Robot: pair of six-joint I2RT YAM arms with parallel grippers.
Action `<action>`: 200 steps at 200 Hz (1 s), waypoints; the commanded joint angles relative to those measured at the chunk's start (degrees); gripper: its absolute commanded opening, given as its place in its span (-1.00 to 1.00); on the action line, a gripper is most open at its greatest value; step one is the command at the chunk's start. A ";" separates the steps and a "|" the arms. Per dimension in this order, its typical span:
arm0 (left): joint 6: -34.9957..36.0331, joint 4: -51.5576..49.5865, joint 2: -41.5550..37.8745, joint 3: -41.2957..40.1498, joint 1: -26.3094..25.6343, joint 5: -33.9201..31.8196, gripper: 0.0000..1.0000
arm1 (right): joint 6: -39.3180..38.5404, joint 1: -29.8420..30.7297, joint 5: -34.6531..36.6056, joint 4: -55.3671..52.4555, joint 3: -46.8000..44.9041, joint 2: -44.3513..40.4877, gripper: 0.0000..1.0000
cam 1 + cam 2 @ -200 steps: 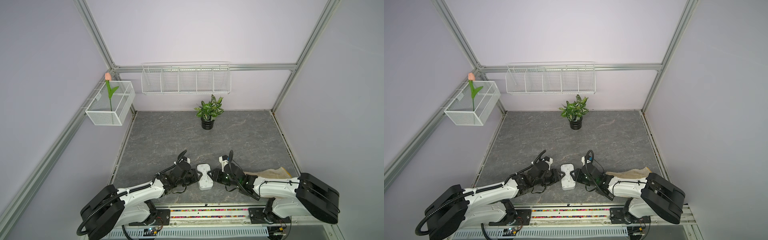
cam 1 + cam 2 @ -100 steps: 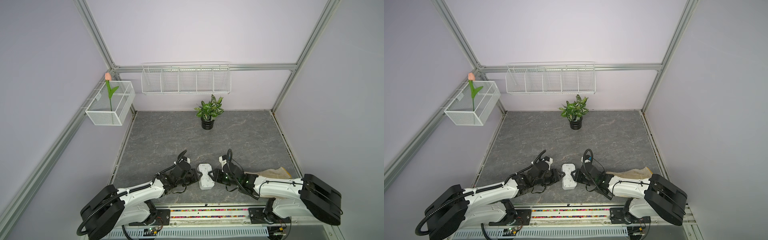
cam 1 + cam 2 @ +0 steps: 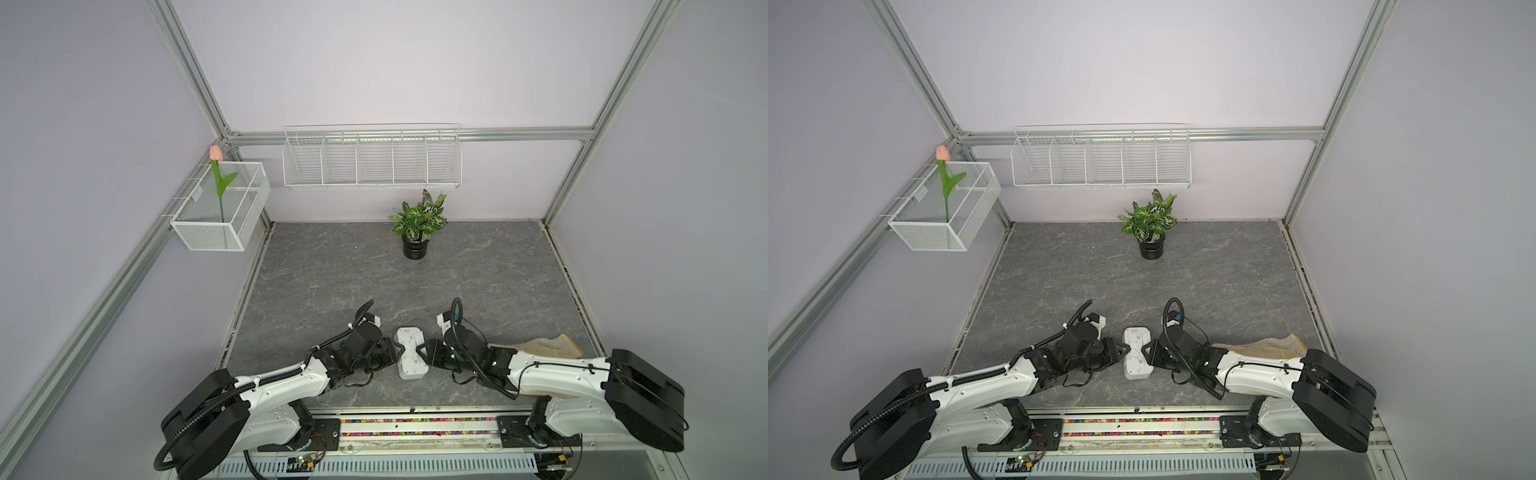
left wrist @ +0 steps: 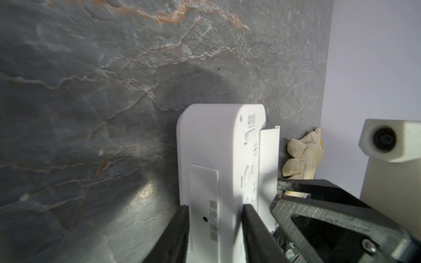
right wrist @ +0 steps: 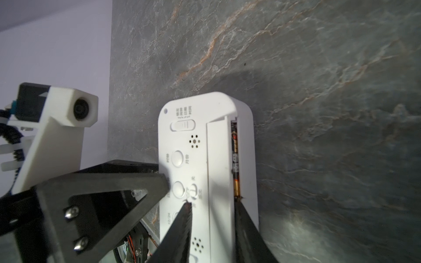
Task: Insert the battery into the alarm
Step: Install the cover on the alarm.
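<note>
The white alarm [image 3: 411, 353] [image 3: 1137, 353] lies back-up near the table's front edge, between both arms. My left gripper [image 4: 216, 206] [image 3: 395, 351] is shut on the alarm's [image 4: 211, 145] long side, one finger on the table side and one on the back. The battery cover [image 5: 218, 159] stands ajar along one edge. The black-and-gold battery [image 5: 235, 159] lies in the slot beneath it. My right gripper [image 5: 212, 200] [image 3: 426, 351] is open astride the cover. One of its tips rests by the buttons [image 5: 177, 189] and the other at the battery's gold end.
A potted plant [image 3: 417, 232] stands at the back of the table. A crumpled beige cloth [image 3: 548, 345] lies by the right arm. A wire shelf [image 3: 372, 158] hangs on the back wall. A wire basket with a tulip [image 3: 220, 208] hangs on the left wall.
The right gripper has shifted slightly at the alarm's side. The alarm and the left arm have stayed in place.
</note>
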 commanded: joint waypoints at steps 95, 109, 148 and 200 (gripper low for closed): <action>-0.35 0.64 1.07 1.60 -0.35 0.01 -0.21 | -0.74 0.58 2.78 -7.15 0.71 -3.13 -0.25; -0.37 0.67 1.04 1.54 -0.37 0.02 -0.22 | -0.85 0.60 3.08 -7.76 0.74 -3.53 -0.25; -0.43 0.81 1.04 1.52 -0.31 0.03 -0.23 | -0.96 0.67 3.37 -8.36 0.90 -4.49 -0.24; -0.42 0.98 1.14 1.49 -0.40 0.10 -0.24 | -1.07 0.62 4.78 -9.53 1.08 -6.09 -0.19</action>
